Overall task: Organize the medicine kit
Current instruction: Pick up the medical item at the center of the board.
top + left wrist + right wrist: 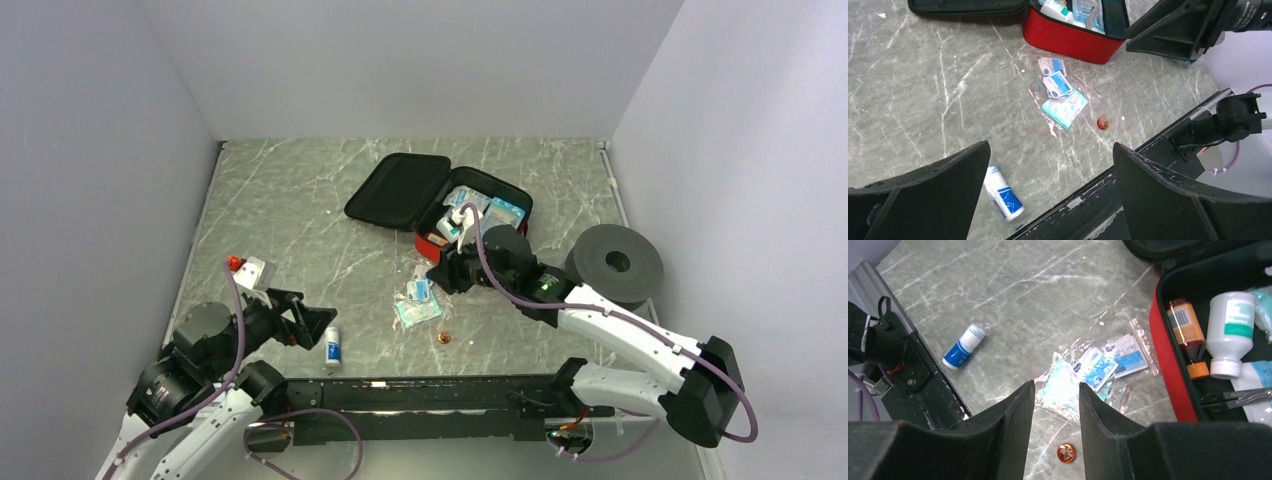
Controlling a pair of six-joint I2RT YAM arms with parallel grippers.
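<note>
Red medicine kit [398,190], lid open, just beside the half-spread, empty right gripper [1056,389]; left gripper [1050,147] wide-spread, well apart.

No readable text.
Print on the white bottle [1235,325], amber bottle [1185,326] and sachets [1098,368] is too blurred to read.

Open on the grey marbled bench [300,220], toward its far middle: red squarish soft-shell zip case [1068,42] with rounded corners and black lining. Lid [398,190] thrown back flat to the left, inner face up, plain black. Base tray level, red wall facing the near edge, packed with a white bottle [1233,330], an amber bottle [1188,332] with orange cap, blue-and-white sachets [497,210], and what may be metal scissors [1238,396].
</note>
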